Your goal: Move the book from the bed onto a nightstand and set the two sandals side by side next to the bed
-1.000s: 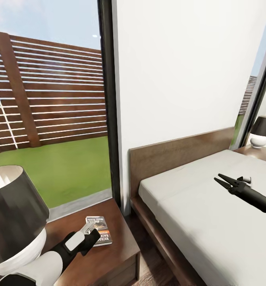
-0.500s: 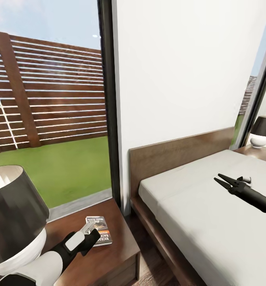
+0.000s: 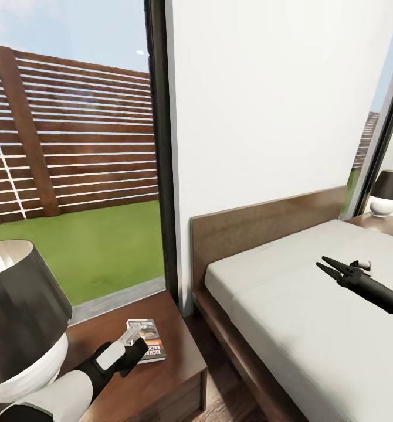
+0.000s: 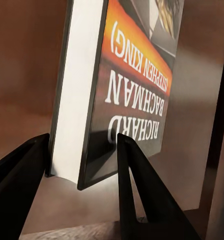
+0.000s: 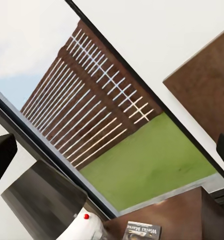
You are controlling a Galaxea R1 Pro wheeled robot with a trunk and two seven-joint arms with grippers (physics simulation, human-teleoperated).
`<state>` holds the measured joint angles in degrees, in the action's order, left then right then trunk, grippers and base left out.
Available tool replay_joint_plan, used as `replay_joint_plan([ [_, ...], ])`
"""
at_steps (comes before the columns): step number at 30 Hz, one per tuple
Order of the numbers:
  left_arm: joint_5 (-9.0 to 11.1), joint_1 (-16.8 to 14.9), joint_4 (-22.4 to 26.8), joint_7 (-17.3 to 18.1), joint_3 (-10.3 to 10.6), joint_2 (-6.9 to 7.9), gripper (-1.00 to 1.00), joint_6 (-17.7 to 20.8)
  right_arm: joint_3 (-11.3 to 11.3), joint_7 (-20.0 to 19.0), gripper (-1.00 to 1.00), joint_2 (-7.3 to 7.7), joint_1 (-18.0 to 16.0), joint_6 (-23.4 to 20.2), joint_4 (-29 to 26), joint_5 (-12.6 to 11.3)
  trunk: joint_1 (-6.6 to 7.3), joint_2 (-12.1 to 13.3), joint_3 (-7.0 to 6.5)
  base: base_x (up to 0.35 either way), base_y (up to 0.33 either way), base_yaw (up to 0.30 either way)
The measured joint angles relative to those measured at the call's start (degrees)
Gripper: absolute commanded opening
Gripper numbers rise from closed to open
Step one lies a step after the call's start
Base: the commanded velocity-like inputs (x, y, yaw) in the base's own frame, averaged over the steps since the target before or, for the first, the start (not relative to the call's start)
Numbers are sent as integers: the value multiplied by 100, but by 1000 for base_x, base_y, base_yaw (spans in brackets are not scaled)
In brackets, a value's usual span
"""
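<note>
The book [image 3: 147, 339], with an orange band and "Richard Bachman" on its cover, lies flat on the near nightstand [image 3: 170, 375] left of the bed [image 3: 314, 334]. My left gripper [image 3: 139, 347] is open around the book's near corner. In the left wrist view the two black fingers [image 4: 16, 175] stand apart on either side of the book [image 4: 132, 90]. My right gripper [image 3: 320, 262] hovers open over the mattress, holding nothing. The right wrist view looks back at the book [image 5: 143, 232] on the nightstand [image 5: 192, 215]. The sandals are out of view.
A lamp [image 3: 20, 316] with a dark shade and white base stands on the near nightstand's left part, close to my left arm. A second nightstand [image 3: 390, 227] with its own lamp [image 3: 389, 193] is beyond the bed. A tall window [image 3: 73, 176] faces grass and a fence.
The head view has shifted slightly, so the lamp and fence sit a little higher in the picture. Both grippers and the book keep their places.
</note>
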<state>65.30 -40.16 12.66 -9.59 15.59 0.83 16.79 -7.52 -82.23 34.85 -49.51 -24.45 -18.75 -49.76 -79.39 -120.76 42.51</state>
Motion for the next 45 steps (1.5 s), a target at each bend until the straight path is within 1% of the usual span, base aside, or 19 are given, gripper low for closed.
replay_joint_plan([
  [26,0,0,0,2,0,0,-100,0,0,0,100,-10,0,0,0,0,0,0,0,0,0,0],
  [31,-2,1,-1,1,1,0,-100,1,-1,0,100,-11,0,0,0,0,-109,-199,90,0,0,0],
  [45,0,0,0,2,1,0,-100,0,0,0,100,-11,0,0,0,0,-110,-201,90,0,0,0],
])
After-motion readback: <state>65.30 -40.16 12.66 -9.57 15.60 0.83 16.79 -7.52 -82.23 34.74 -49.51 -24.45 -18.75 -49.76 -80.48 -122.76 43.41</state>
